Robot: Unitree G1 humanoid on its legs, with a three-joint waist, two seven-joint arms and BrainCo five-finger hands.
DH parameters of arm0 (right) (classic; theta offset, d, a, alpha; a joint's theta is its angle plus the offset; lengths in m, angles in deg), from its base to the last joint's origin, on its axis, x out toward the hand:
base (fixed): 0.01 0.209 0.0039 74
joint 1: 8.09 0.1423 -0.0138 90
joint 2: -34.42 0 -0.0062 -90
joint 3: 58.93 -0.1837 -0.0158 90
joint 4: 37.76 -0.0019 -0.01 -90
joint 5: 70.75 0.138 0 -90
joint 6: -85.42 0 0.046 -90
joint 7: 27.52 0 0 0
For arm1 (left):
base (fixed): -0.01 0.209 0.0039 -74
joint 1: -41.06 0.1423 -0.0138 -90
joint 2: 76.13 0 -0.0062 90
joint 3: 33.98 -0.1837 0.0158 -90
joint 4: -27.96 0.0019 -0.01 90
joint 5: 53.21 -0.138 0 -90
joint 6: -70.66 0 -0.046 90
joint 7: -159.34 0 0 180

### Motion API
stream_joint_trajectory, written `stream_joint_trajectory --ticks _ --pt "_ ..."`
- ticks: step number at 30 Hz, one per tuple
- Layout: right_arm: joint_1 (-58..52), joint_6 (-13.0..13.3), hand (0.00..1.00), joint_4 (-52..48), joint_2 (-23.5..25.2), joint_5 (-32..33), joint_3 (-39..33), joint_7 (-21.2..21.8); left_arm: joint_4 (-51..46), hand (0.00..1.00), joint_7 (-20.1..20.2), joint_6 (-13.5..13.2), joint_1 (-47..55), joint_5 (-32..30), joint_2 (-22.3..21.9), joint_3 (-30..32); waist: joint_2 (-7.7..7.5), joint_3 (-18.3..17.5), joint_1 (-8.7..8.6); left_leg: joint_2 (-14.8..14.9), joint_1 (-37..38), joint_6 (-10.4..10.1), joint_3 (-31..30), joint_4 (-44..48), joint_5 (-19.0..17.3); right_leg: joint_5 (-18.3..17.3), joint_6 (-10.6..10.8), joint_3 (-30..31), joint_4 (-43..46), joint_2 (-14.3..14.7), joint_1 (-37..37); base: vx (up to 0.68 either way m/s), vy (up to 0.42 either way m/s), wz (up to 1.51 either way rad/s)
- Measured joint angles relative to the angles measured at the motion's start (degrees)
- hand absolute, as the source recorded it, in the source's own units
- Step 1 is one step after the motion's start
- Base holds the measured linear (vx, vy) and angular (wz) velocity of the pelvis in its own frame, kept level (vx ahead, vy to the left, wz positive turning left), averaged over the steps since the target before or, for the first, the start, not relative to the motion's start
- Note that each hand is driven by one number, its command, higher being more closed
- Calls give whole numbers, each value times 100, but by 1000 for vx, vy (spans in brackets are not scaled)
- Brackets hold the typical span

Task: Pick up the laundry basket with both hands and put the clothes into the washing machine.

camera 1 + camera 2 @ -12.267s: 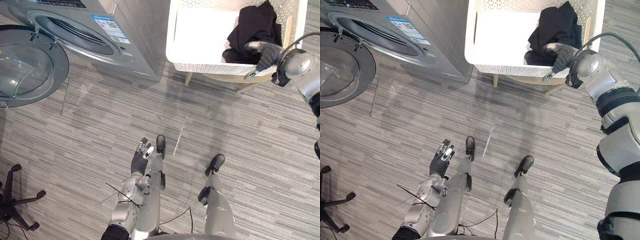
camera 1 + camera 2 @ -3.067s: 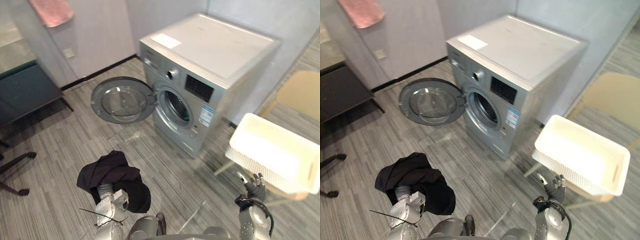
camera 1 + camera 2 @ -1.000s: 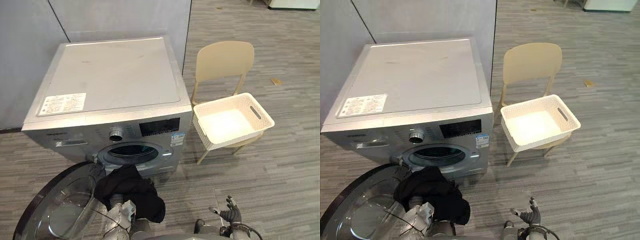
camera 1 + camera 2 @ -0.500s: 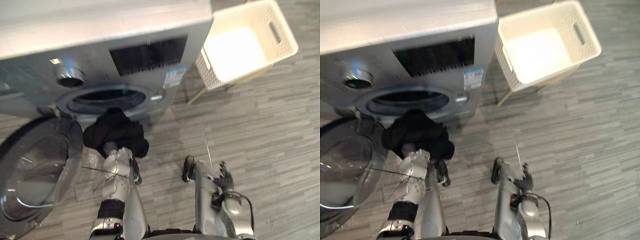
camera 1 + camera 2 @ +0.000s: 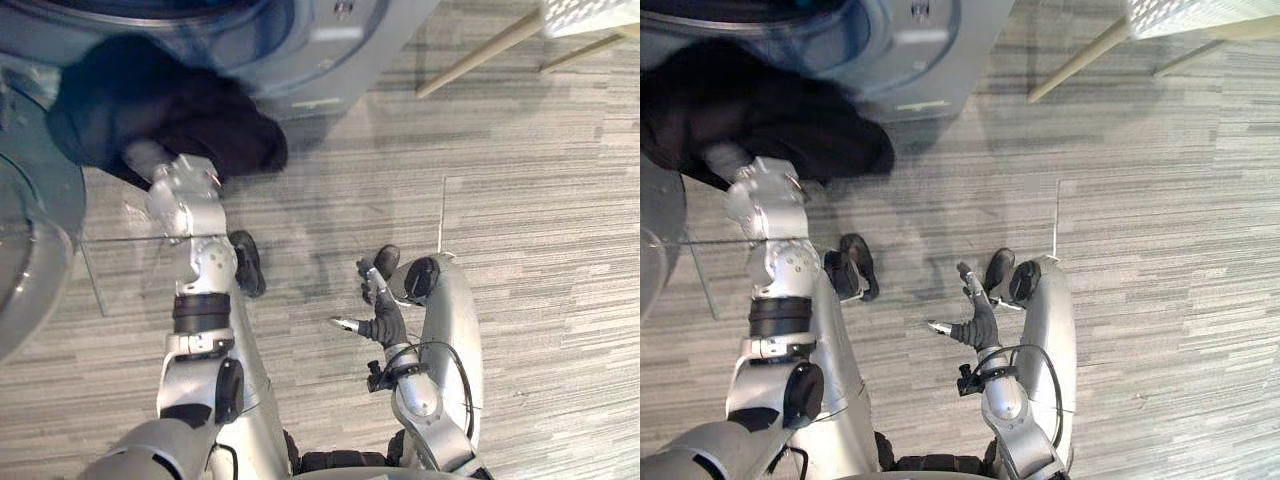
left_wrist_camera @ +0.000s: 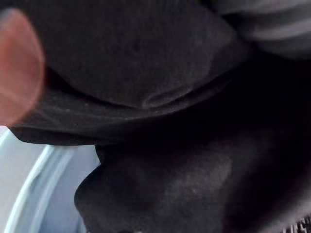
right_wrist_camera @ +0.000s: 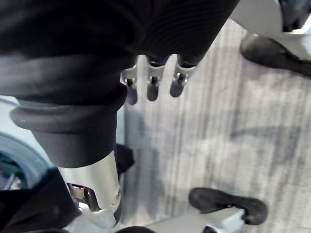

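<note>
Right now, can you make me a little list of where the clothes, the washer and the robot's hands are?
black clothes: draped over the left hand, at the washer's front
left hand: up by the washer, fingers hidden in the cloth
right hand: low over the floor, open, holding nothing
washing machine: its glass door is open
laundry basket: white corner, off to the right

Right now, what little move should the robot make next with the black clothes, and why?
Probably reach the left arm a little forward, to carry the black clothes into the washing machine's round opening. The clothes hang bunched over that arm's end, just in front of the opening, and the door stands open. The right hand is open and holds nothing.
</note>
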Motion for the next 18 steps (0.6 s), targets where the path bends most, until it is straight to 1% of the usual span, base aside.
stream_joint_trajectory --ticks 1,2,3,4,6,7,8,12,14,18 --pt "-1 7 0 64 -7 91 7 43 0 100 -88 -34 -169 1 142 -8 -51 26 -10 -22 -108 -14 -29 9 59 -18 -38 -14 68 -22 -108 -14 -65 7" --pt "-8 14 0 65 -20 129 32 49 0 100 -113 -49 -274 2 201 -7 -70 30 -15 -47 -172 -40 -63 11 91 -28 -62 -40 92 -35 -158 -1 -94 10" --pt "-67 124 0 40 -20 293 56 106 14 100 -175 -90 -598 30 313 -73 -81 29 -9 -73 -352 -61 -168 23 164 -44 -133 -146 141 -55 -252 6 -61 8" --pt "-92 173 0 35 -17 362 64 149 38 100 -177 -113 -728 88 365 -122 -86 28 -10 -74 -419 -65 -204 31 187 -60 -151 -180 164 -63 -287 18 -71 7" --pt "-135 318 0 31 -2 796 130 280 95 100 -175 -185 -1194 389 602 -316 -199 35 -26 -85 -593 -96 -293 119 205 -102 -225 -217 279 -61 -436 36 -57 -1" --pt "-138 356 0 32 5 946 137 287 186 100 -171 -209 -1353 437 660 -358 -205 33 -34 -86 -644 -101 -309 129 208 -107 -235 -231 292 -60 -482 39 -42 -6" --pt "-140 407 0 33 38 1276 125 328 402 100 -167 -256 -1657 633 789 -490 -219 35 -44 -88 -737 -113 -342 149 216 -108 -236 -256 309 -55 -551 21 -18 -5" --pt "-189 486 0 16 62 2110 98 389 781 100 -162 -278 -2427 1216 1161 -878 -253 37 -70 -107 -975 -128 -403 199 229 -108 -238 -287 357 -54 -748 18 -8 -4" --pt "-205 508 0 -9 95 2477 91 393 998 100 -156 -295 -2999 1596 1467 -1221 -336 40 -78 -163 -1124 -164 -453 198 295 -106 -241 -306 385 -65 -894 18 -10 0" --pt "-242 513 0 -111 197 2734 -16 391 1190 100 -123 -338 -3793 2182 1834 -1691 -340 40 -86 -173 -1380 -129 -470 206 354 -80 -288 -333 411 -90 -1117 23 -9 -1"
